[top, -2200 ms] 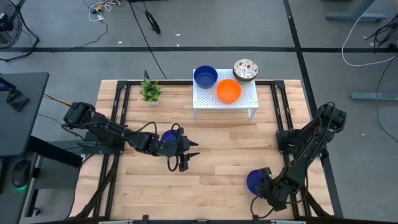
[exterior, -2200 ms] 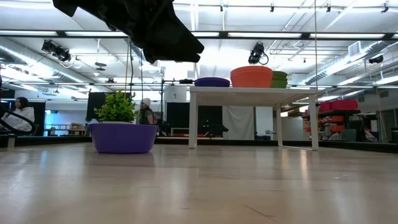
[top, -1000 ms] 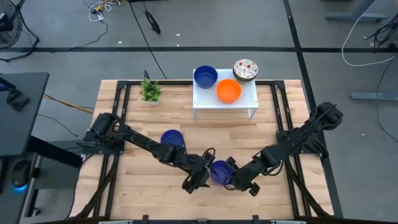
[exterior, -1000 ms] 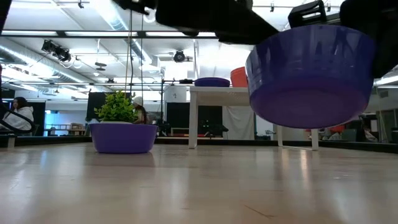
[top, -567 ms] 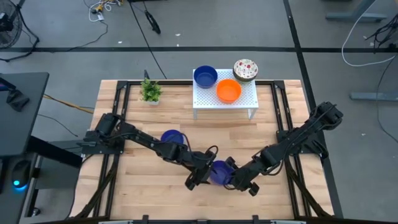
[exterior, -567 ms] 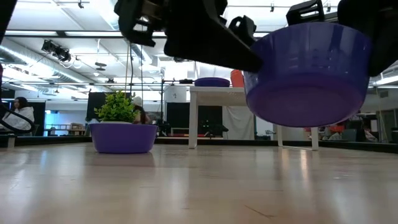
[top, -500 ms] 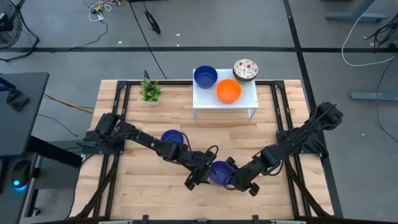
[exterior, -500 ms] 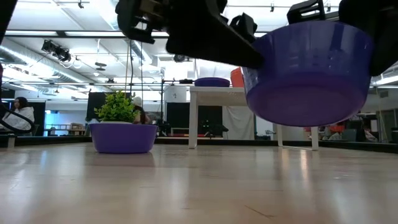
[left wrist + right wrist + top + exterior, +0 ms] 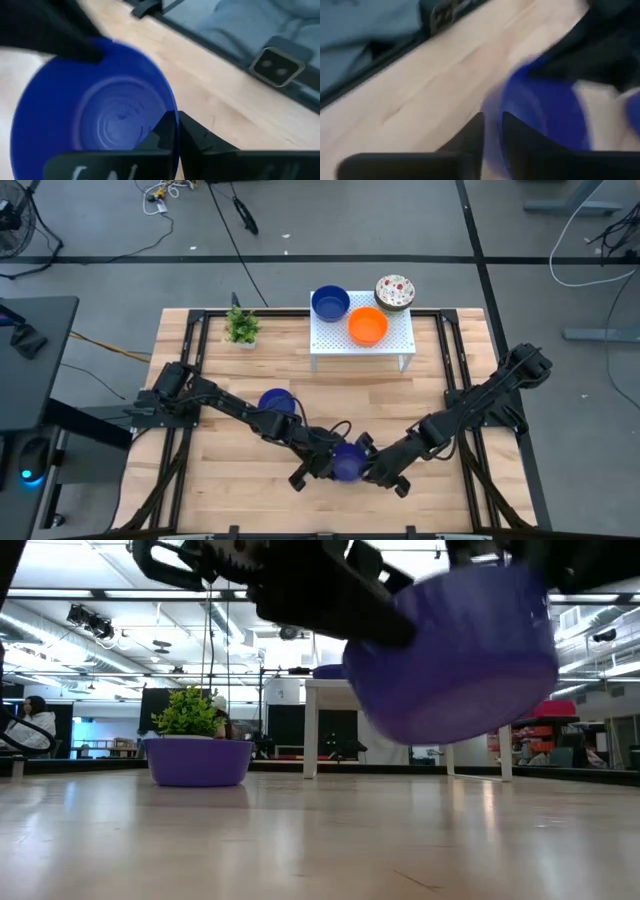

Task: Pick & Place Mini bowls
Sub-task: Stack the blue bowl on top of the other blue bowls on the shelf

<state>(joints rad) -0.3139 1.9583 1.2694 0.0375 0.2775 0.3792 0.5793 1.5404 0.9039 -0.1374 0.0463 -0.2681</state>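
A glossy blue mini bowl [image 9: 349, 465] [image 9: 460, 670] hangs tilted above the table's near middle, between my two grippers. My left gripper [image 9: 333, 464] [image 9: 176, 131] comes from the table's left and is shut on it. My right gripper [image 9: 367, 469] [image 9: 492, 132] comes from the right, its fingers a little apart on either side of the bowl's rim. A second blue bowl [image 9: 277, 402] [image 9: 197, 761] rests on its base on the table. A blue [image 9: 330, 302], an orange [image 9: 368, 326] and a speckled bowl [image 9: 395, 292] sit at the white stand [image 9: 397, 338]. My left gripper pinches the bowl's rim [image 9: 173, 114] on the side toward the table's left, one finger [image 9: 159, 136] inside the bowl and one [image 9: 196, 139] outside. The fingers slant down from the table's left. The bowl hangs tilted, clear of the table. My right gripper has the opposite rim [image 9: 491, 112] between its fingers; whether they touch it I cannot tell.
A small green potted plant [image 9: 242, 326] [image 9: 186, 712] stands at the far left of the table. The white stand [image 9: 400, 690] stands at the far middle. Bare wood lies under the hanging bowl and toward the near edge.
My left gripper has tipped down a little and taken hold of the hanging blue bowl's rim. The bowl has tipped over and shifted a little toward the table's left, staying clear of the table.
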